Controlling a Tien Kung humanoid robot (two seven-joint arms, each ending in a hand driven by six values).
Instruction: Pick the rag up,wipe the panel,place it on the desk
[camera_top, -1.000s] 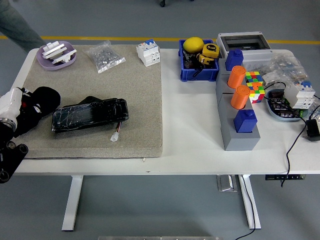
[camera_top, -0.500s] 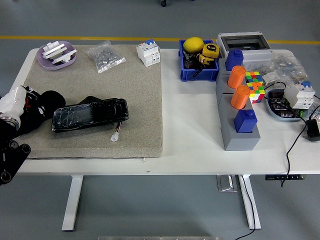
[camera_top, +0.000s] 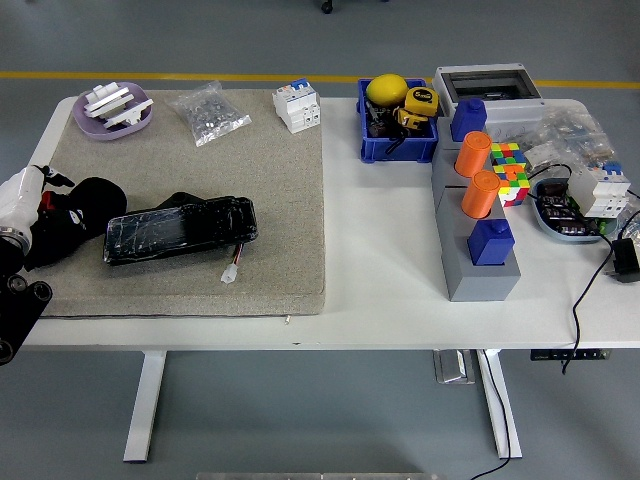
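A black rag (camera_top: 85, 208) lies bunched on the grey mat (camera_top: 270, 200) at the table's left, just left of the panel. The panel (camera_top: 180, 228) is a flat, glossy black slab lying on the mat, with a small white plug on a wire (camera_top: 231, 272) at its right end. My left hand (camera_top: 28, 200), white and black, is at the picture's left edge against the rag's left side. Its fingers are loosely spread, one thin finger sticking up, and the rag is still between them. My right arm is out of view.
At the back of the mat are a purple dish (camera_top: 113, 110) with white parts, a bag of small parts (camera_top: 208, 112) and a white breaker (camera_top: 298, 106). To the right stand a blue bin (camera_top: 397, 125), a grey block with orange cylinders (camera_top: 478, 215) and cable clutter (camera_top: 585, 190).
My left hand has shifted only slightly. The rag has moved slightly with it, sagging a little.
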